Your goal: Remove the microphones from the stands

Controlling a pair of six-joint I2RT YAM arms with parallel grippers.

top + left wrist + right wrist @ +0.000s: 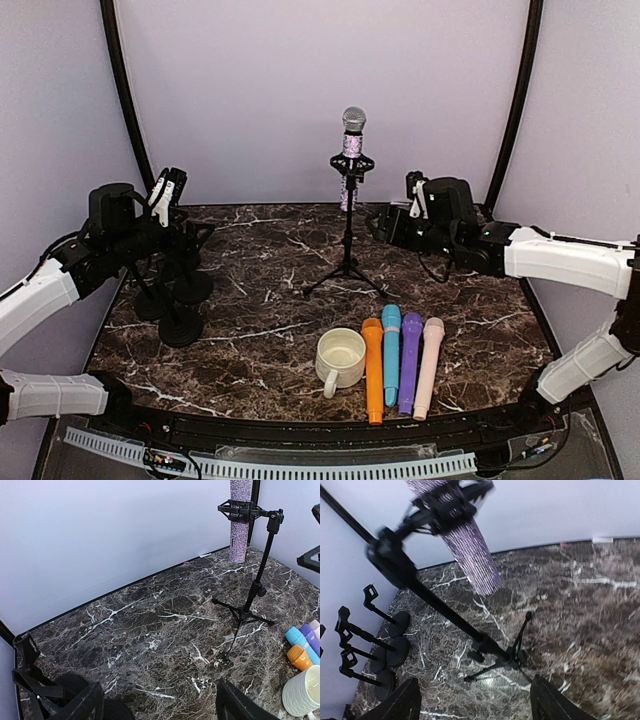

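Three views, one instant.

Top external: shows sparkly microphone (pixel 353 133) seated upright in the clip (pixel 352 163) of tripod stand (pixel 348 240) at mid-rear of marble tabletop (pixel 260 260). Places left claw (pixel 168 182) well apart to the stand's left, above a cluster of round-based stands (pixel 180 300). Places right claw (pixel 414 188) near the stand's right side, touching nothing. Also shows cream mug (pixel 340 358) and four coloured microphones (pixel 391 350) lined up at the near edge.

Left wrist: shows fingers (pixel 237 705) spread wide with only bare marble between, hence open and empty. Frames microphone and clip far off at upper right.

Right wrist: shows fingers (pixel 550 700) likewise parted wide, nothing held. Catches microphone body, blurred, close by at upper left, lower end hanging below the clip.

Step in hand, by judgement: approach, with removal not yet begun. Next move calls for bringing the nearer right claw around the microphone body above or below the clip, closing firmly, then lifting straight up along the clip's axis. Likely needs care against tipping the light tripod.
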